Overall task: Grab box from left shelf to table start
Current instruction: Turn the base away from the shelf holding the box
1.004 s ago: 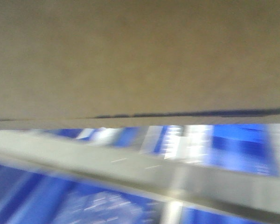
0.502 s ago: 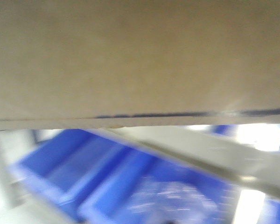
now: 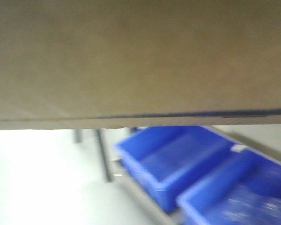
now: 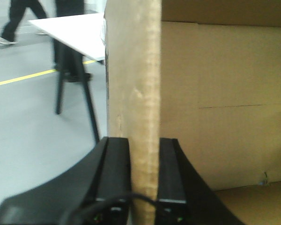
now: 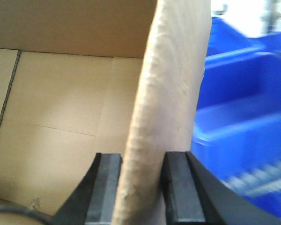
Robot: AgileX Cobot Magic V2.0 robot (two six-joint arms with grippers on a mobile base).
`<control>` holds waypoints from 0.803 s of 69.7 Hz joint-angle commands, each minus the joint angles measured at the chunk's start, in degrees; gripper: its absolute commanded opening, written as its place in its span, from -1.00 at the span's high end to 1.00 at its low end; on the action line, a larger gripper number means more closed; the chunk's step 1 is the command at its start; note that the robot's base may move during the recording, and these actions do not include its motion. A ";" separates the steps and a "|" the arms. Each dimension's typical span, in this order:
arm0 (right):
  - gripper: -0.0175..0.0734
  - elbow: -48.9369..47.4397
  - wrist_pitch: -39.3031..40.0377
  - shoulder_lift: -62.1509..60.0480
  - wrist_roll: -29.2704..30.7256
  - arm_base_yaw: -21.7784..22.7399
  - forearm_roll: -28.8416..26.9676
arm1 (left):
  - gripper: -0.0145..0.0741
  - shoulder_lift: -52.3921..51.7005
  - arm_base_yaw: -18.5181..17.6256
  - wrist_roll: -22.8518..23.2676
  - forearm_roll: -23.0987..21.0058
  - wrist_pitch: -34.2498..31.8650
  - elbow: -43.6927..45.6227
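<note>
Currently, box point(image 3: 140, 56): the brown corrugated carton is filling the whole upper half of the front view, wider than the picture, with a thin dark line running along its lower edge. What its underside is resting on is not showing.
Box in the wrist views: its open inside is showing pale brown panels with fold creases. Each camera is looking along the top edge of one upright wall point(image 4: 133, 93).
Left gripper point(image 4: 143, 145): it is pinching that wall – one black finger point(image 4: 117, 164) is pressing the outer face and the other the inner face, with the cardboard edge rising between them.
Right gripper point(image 5: 143, 161): it is clamping another wall point(image 5: 168, 93) of the box in the same way, its black fingers point(image 5: 178, 187) pressing against both faces. This wall is bowing slightly.
Table point(image 4: 70, 28): the white top is standing on dark legs beyond the left side of the box, well apart from it.
Blue bins point(image 3: 173, 159): two open plastic bins are sitting side by side on a grey rail point(image 3: 131, 187) below the box – blurred, and also showing outside the right wall point(image 5: 243, 93).
Floor point(image 4: 28, 122): grey, with a yellow line point(image 4: 23, 79) crossing it.
Person point(image 4: 18, 14): only dark legs are showing, beyond the table.
</note>
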State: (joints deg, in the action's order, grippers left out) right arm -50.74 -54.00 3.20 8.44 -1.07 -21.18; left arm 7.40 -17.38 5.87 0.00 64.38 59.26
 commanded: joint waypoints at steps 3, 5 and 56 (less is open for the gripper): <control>0.48 -1.49 6.34 1.29 0.75 0.10 4.98 | 0.90 0.54 -0.96 0.68 1.28 -8.04 2.06; 0.48 -1.49 6.34 1.29 0.75 0.10 4.98 | 0.90 0.54 -0.96 0.68 1.28 -8.04 2.06; 0.48 -1.49 6.34 1.29 0.75 0.10 4.98 | 0.90 0.54 -0.96 0.68 1.15 -8.04 2.06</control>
State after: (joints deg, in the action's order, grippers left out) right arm -50.74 -54.00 3.20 8.54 -1.07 -21.18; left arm 7.40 -17.38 5.87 0.00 64.38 59.26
